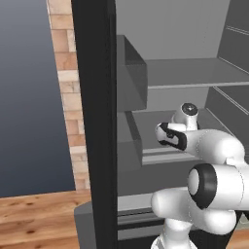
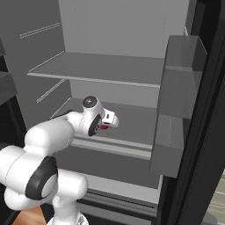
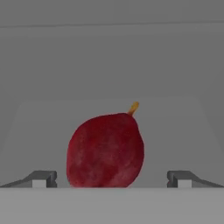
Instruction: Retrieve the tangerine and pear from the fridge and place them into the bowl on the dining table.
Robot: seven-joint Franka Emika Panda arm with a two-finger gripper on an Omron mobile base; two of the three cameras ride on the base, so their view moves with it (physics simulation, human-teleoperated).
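Observation:
The fridge stands open, and my arm reaches into its pale grey interior over the lower shelf. The pear, dark red with a short orange stem, lies on that shelf; a sliver of the pear peeks out under my hand. My gripper is open, its fingertips flanking the pear with a gap on each side. The tangerine, the bowl and the dining table are out of view.
An upper shelf hangs close above my hand. Grey door bins jut out on the right and another door bin on the left. A brick wall and wood floor lie outside the door.

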